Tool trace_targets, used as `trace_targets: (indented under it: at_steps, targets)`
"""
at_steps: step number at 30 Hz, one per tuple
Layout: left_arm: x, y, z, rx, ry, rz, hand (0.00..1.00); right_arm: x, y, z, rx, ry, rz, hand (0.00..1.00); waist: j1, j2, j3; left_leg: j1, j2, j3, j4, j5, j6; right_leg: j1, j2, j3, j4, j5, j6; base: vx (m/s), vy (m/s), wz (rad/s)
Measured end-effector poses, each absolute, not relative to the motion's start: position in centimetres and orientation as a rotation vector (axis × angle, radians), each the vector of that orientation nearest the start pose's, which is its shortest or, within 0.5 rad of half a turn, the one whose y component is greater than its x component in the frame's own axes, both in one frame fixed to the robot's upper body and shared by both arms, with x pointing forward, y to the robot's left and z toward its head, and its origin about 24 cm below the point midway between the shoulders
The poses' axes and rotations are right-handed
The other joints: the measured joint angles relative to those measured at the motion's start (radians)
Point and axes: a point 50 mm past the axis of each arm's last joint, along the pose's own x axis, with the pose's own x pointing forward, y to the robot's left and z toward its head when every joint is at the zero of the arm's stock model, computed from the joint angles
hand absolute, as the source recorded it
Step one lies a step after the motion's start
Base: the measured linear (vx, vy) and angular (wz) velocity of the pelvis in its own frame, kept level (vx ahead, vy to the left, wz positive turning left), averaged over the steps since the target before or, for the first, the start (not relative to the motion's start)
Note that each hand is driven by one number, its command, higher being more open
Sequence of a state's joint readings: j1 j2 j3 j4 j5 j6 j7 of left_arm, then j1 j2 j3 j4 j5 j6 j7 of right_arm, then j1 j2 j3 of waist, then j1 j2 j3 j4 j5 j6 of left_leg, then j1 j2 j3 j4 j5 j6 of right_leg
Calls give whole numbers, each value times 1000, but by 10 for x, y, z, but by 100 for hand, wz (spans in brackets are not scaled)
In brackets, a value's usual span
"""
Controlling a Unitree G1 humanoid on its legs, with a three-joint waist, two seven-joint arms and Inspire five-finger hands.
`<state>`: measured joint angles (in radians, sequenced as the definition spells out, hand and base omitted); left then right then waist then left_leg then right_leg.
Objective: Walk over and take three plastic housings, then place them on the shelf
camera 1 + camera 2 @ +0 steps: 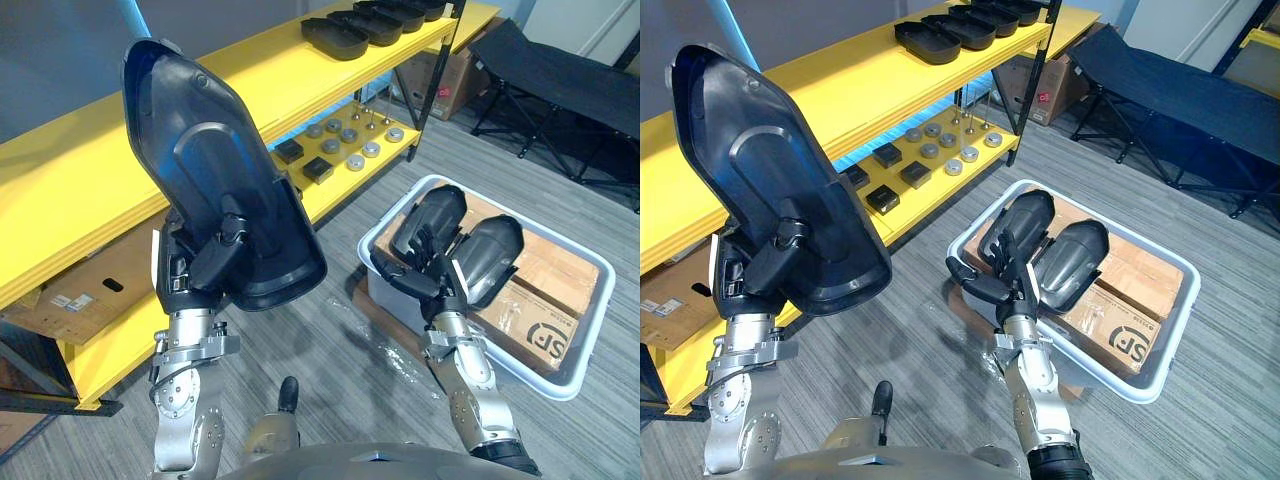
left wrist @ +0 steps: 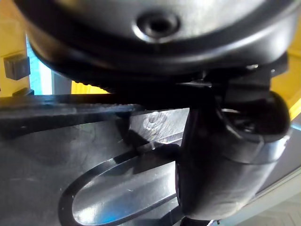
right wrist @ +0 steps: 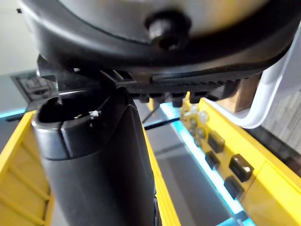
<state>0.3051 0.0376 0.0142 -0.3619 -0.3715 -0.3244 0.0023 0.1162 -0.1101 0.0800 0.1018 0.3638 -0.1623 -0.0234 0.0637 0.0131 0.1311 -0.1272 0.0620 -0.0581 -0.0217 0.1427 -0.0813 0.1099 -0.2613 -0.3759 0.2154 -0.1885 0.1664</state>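
Observation:
My left hand (image 1: 203,268) is raised in front of the yellow shelf (image 1: 90,180) and is shut on a large black plastic housing (image 1: 205,165). The housing stands tilted, hollow side toward me, with the thumb (image 2: 221,174) pressed on its inner face (image 2: 70,188). Two more black housings (image 1: 432,220) (image 1: 492,255) lie side by side in a white bin (image 1: 545,383) on the floor to my right. My right hand (image 1: 432,275) hovers at the bin's near left corner, open with fingers spread, just in front of the left housing. Its thumb (image 3: 94,165) is extended.
Several black housings (image 1: 350,35) lie in a row at the far end of the shelf top. Small metal and black parts (image 1: 340,150) sit on the lower shelf, with cardboard boxes (image 1: 70,295) beneath. Cardboard (image 1: 545,290) lines the bin. A black folding cot (image 1: 560,80) stands behind it.

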Motion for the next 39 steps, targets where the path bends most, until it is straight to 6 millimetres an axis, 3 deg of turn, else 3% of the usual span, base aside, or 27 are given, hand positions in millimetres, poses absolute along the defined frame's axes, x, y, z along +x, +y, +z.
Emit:
trace_targets:
  at_steps: [3,6,8,9,11,12,13,15,16,17,18,20,21,23,25,26,28,29,30,31,32,33,35,39]
  targets:
    - [186,185,90,-306,-402,138,0,226,-164,7,266,62,-40,100,3,-3,20,-58,-12,2,114,-49,2,-21,-19,5,42,-7,6,-31,55,-2]
    - [183,187,87,-306,-380,166,0,226,-159,6,283,64,-39,100,15,-3,55,-121,-24,45,341,-187,22,-10,-60,22,124,-56,31,-28,103,-3]
    - [182,189,86,-302,-376,175,0,226,-157,6,290,65,-40,100,16,-10,59,-144,-17,99,424,-232,28,5,-88,8,144,-98,36,-11,166,26]
    - [181,192,87,-298,-380,183,0,227,-157,7,293,54,-42,100,22,-19,65,-176,-5,146,581,-294,67,23,-109,2,152,-116,32,32,198,30]
    - [180,196,87,-284,-382,203,0,227,-156,8,306,43,-47,100,31,1,57,-174,-3,190,654,-403,85,59,-114,-8,164,-132,20,138,227,22]
    - [179,201,87,-280,-386,231,0,227,-154,9,306,40,-45,100,38,-12,52,-168,-23,191,667,-433,96,44,-145,13,241,-106,-24,204,205,20]
    - [179,203,87,-283,-388,246,0,227,-152,9,305,39,-39,100,39,-14,51,-166,-31,190,667,-439,106,11,-159,26,300,-72,-54,206,231,26]
    - [175,214,92,-256,-408,294,0,227,-142,10,312,37,-5,100,49,-18,51,-143,-45,184,645,-448,137,-107,-194,72,501,101,-169,238,257,22]
    - [174,216,93,-252,-414,306,0,227,-138,10,313,37,8,100,47,-20,51,-135,-50,178,636,-450,146,-134,-199,89,546,131,-179,364,228,27]
    - [172,223,94,-242,-420,344,0,227,-131,11,304,36,42,100,44,-19,52,-94,-60,163,599,-446,158,-183,-174,128,654,102,-166,309,160,28]
    - [170,225,93,-241,-417,357,0,227,-129,12,304,34,54,100,45,-15,52,-72,-62,156,575,-443,159,-193,-153,136,664,83,-151,364,174,40]
    - [167,227,93,-239,-412,378,0,228,-128,19,305,0,72,100,42,-9,49,-17,-73,134,493,-418,154,-218,-92,128,597,23,-105,251,97,38]
    - [167,227,94,-248,-417,378,0,230,-130,29,298,-46,81,100,41,-8,48,4,-84,114,448,-403,152,-237,-51,127,491,1,-87,238,44,54]
    - [169,227,96,-242,-422,366,0,235,-138,41,274,-119,77,100,35,-8,46,17,-101,77,419,-398,150,-268,-7,164,339,1,-86,221,7,67]
    - [175,223,98,-240,-423,342,0,238,-158,55,229,-192,36,100,1,-7,46,32,-126,-10,408,-398,150,-305,56,326,228,18,-57,235,-114,116]
    - [177,222,97,-244,-421,337,0,237,-167,59,224,-212,5,100,-12,-8,45,48,-137,-48,401,-400,144,-302,72,379,215,29,-40,216,-196,118]
    - [177,222,95,-244,-411,338,0,234,-184,68,212,-258,-54,100,-18,-15,39,91,-149,-100,380,-407,129,-295,74,389,186,42,-20,220,-291,94]
    - [176,223,94,-241,-406,343,0,234,-192,74,219,-291,-74,100,-14,-25,21,97,-149,-123,382,-418,108,-288,76,359,125,69,-30,216,-331,88]
    - [175,225,95,-236,-410,350,0,233,-195,79,213,-313,-79,100,-14,-40,7,97,-149,-128,386,-429,89,-275,78,332,70,143,-48,199,-340,70]
    - [175,226,94,-236,-412,355,0,233,-197,82,202,-326,-77,100,-14,-44,1,97,-145,-128,387,-437,75,-261,77,309,53,138,-37,180,-314,65]
    - [174,225,89,-258,-395,366,0,235,-201,86,177,-341,-74,100,-14,-13,-16,77,-94,-106,391,-447,33,-227,107,259,-4,158,-54,168,-285,74]
    - [175,224,88,-270,-393,355,0,235,-205,88,166,-349,-84,100,-22,-6,-24,62,-59,-48,384,-446,7,-201,115,216,-52,168,-66,147,-246,106]
    - [179,215,88,-296,-404,282,0,231,-218,88,159,-348,-161,100,-43,14,-24,73,28,102,312,-395,-2,-147,133,131,-101,172,-79,110,-220,102]
    - [184,204,91,-305,-416,198,0,225,-228,83,152,-333,-230,100,-41,15,-25,116,16,129,227,-344,6,-110,124,106,-135,176,-84,58,-65,31]
